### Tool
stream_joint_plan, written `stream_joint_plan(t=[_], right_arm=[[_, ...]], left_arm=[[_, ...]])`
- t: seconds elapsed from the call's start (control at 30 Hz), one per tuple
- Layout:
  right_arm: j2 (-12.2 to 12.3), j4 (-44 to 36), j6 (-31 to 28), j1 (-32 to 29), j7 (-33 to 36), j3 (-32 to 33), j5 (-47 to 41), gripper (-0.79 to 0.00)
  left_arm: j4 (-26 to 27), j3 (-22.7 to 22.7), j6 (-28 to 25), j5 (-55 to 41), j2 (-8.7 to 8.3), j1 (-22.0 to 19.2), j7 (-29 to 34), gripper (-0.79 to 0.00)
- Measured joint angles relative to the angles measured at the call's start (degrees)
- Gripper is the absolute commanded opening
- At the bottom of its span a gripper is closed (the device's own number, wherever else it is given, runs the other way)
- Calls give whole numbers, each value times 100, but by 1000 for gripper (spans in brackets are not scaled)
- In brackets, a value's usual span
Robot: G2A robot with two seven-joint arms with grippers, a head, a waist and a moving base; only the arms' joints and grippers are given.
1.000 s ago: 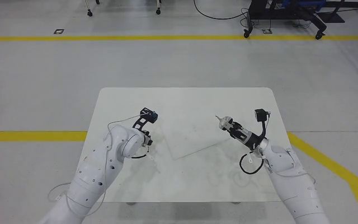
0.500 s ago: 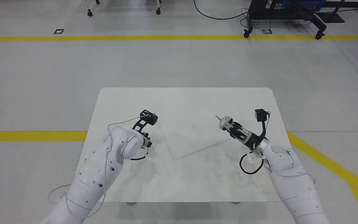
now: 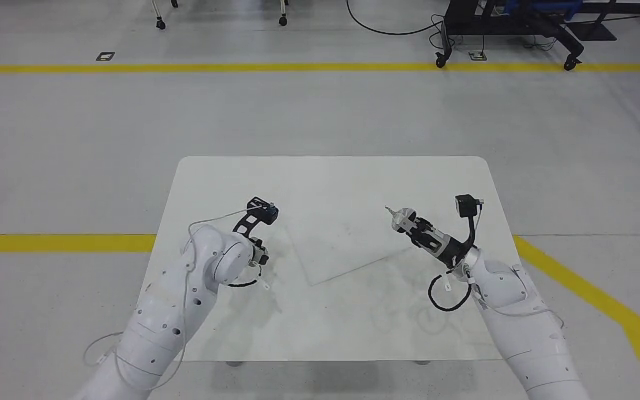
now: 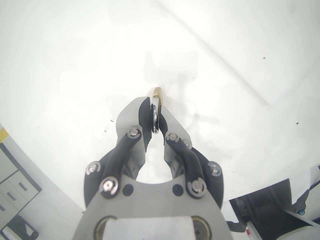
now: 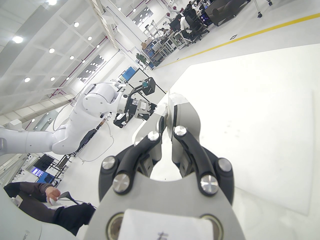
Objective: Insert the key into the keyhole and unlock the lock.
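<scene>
Left gripper clamped tight on small flat metal piece, silver with gold tip, over white table. Right gripper pinched on small silvery thing, too hidden to name, over table's right side.

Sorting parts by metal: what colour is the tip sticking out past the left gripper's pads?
Brass-gold tip, beyond a silver part; clearest in the left wrist view.

Shiny silver and gold metal on the small piece. Black rubbery pads and dull grey metal plates on the left gripper. Smooth, matt white table.
</scene>
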State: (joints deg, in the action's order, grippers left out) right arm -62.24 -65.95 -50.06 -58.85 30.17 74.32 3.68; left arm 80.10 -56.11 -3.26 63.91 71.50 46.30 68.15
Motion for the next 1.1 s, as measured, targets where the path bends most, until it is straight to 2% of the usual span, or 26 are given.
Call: stream_joint_plan(t=[0.33, 0.47, 0.7, 0.93, 1.0, 1.03, 1.1], right_arm=[[0, 0, 0, 0, 0, 0, 0, -785], [0, 0, 0, 0, 0, 0, 0, -785], [0, 0, 0, 0, 0, 0, 0, -785], [0, 0, 0, 0, 0, 0, 0, -785], [0, 0, 0, 0, 0, 0, 0, -785], [0, 0, 0, 0, 0, 0, 0, -785], [0, 0, 0, 0, 0, 0, 0, -785]], left_arm=[[174, -77, -32, 84, -21, 107, 160, -720], [68, 29, -67, 118, 9, 82, 146, -785], [-93, 111, -10, 57, 69, -31, 16, -785], [34, -17, -18, 43, 56, -24, 80, -785], [87, -47, -30, 42, 51, 3, 97, -529], [103, -60, -26, 43, 49, 12, 87, -440], [118, -83, 33, 54, 51, 35, 8, -413]])
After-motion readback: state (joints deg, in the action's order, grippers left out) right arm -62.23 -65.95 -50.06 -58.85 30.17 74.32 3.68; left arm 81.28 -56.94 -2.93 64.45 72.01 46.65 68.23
